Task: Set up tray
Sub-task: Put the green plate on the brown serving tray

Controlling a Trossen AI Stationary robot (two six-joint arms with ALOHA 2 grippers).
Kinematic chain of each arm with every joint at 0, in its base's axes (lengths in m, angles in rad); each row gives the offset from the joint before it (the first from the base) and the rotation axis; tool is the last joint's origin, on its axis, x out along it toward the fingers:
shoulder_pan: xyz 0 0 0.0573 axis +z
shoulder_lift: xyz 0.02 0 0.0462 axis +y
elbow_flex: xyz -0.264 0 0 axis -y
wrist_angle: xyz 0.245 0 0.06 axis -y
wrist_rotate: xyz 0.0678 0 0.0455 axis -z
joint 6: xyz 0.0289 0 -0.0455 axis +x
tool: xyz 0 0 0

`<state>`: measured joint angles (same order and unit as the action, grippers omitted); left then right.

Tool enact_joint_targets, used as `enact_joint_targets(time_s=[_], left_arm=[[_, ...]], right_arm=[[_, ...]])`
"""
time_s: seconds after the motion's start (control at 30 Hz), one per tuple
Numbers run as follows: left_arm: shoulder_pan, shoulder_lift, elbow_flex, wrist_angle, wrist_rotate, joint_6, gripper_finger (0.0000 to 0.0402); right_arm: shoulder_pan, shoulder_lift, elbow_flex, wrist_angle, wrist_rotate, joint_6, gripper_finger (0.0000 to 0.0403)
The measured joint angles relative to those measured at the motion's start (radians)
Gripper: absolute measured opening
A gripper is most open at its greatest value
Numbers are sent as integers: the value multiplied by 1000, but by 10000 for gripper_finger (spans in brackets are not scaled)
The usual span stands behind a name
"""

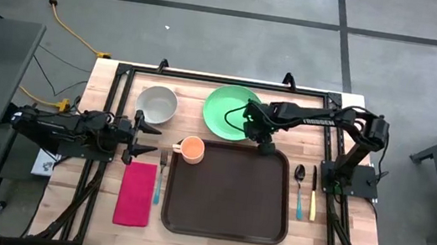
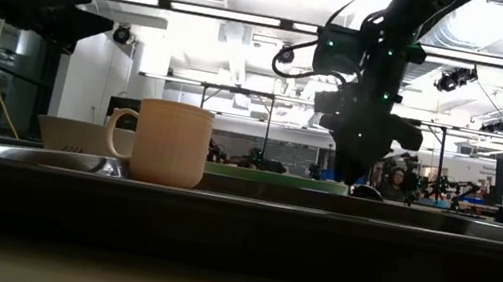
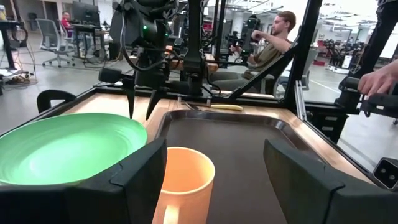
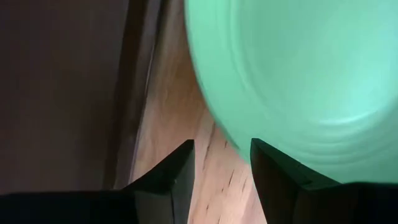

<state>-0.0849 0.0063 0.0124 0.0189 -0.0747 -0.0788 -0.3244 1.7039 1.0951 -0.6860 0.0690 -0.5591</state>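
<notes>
Now, tray (image 1: pixel 230 192) flat mid-table, cup (image 1: pixel 191 148) at its far-left corner | left gripper (image 1: pixel 142 138) spread wide, empty | right gripper (image 1: pixel 252 134) parted, straddling green plate (image 1: pixel 228 111) rim | risk: shallow pinch, plate slips.

Tray (image 1: pixel 230 196): interior bare, open from above. Far-left corner blocked by orange mug (image 1: pixel 191 149); far rim crowded by green plate (image 1: pixel 228 111) and right gripper (image 1: pixel 266 148).
</notes>
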Motion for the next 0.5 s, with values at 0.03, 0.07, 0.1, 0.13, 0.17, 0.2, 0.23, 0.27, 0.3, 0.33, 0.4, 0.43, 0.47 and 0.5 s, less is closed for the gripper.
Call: enact_joint_targets(time_s=[0.03, 0.07, 0.1, 0.13, 0.17, 0.2, 0.23, 0.27, 0.3, 0.33, 0.4, 0.43, 0.47, 0.5], left_arm=[[0, 0, 0, 0, -2, 0, 299], [0, 0, 0, 0, -2, 0, 299], [0, 0, 0, 0, -2, 0, 299], [0, 0, 0, 0, -3, 0, 299], [0, 0, 0, 0, -3, 0, 299], [0, 0, 1, 0, -3, -1, 299], [0, 0, 1, 1, -3, -1, 299], [0, 0, 1, 1, -4, -2, 299], [0, 0, 1, 1, -5, -2, 299], [0, 0, 1, 1, -5, -3, 299], [0, 0, 1, 1, -5, -4, 299], [0, 0, 1, 1, -5, -4, 299], [0, 0, 1, 1, -5, -4, 299], [0, 0, 1, 1, -6, -4, 299]], right_arm=[[0, 0, 0, 6, 4, -1, 133], [0, 0, 0, 13, 4, -3, 133], [0, 0, 0, 22, 2, -6, 133], [-1, 0, 0, 29, 0, -12, 133], [-2, 0, 0, 36, -1, -22, 133], [-3, 0, 0, 39, -6, -31, 133], [-3, 5, 0, 44, -9, -40, 133], [-3, 10, 0, 49, -11, -49, 133], [-4, 14, 0, 49, -15, -56, 133], [-3, 25, 0, 51, -12, -66, 133], [-3, 40, 0, 53, -14, -77, 133], [-3, 50, 0, 57, -7, -81, 133], [-3, 56, 0, 60, -10, -86, 133], [-3, 64, 0, 66, -10, -90, 133]])
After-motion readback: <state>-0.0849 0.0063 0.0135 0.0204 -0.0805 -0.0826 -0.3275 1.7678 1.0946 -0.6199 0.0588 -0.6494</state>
